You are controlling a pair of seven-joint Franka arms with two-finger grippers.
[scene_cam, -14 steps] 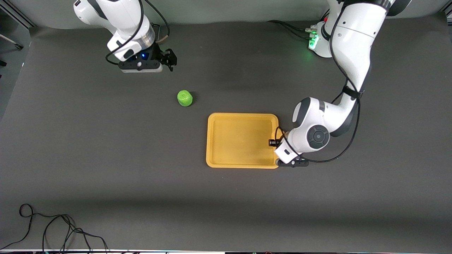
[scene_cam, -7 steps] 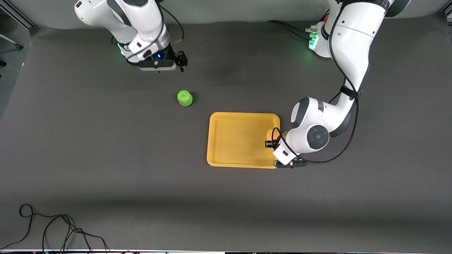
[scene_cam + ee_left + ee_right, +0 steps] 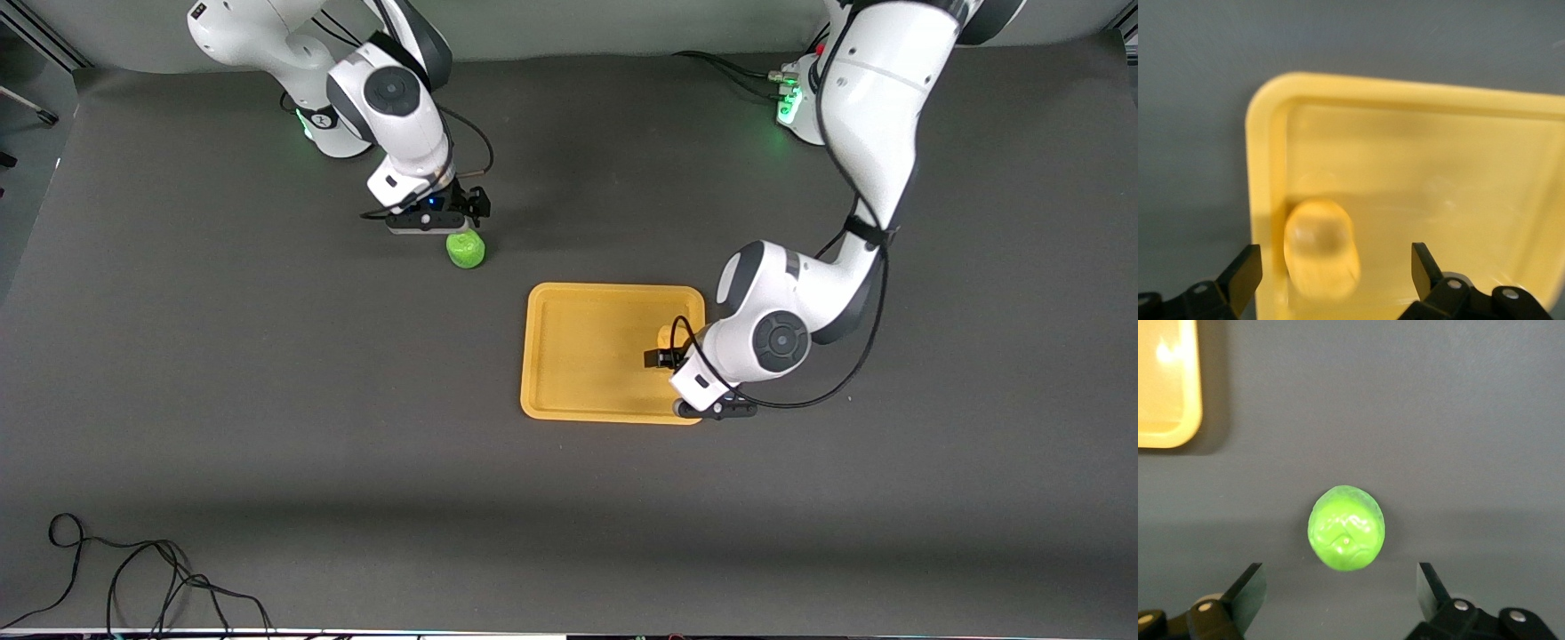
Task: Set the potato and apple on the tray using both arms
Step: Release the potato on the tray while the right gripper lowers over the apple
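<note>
Smooth oval potato on glossy, round-cornered tray

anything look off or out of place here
Nothing stands out. The potato lies in the tray by its rim, under the open left tool. The apple sits intact on the table, under the open right tool.

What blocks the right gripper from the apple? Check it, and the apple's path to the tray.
Nothing visible does. The right gripper hangs open over the apple, bare table between them. Between apple and tray lies only bare table; the potato lies in the tray under the open left gripper.
</note>
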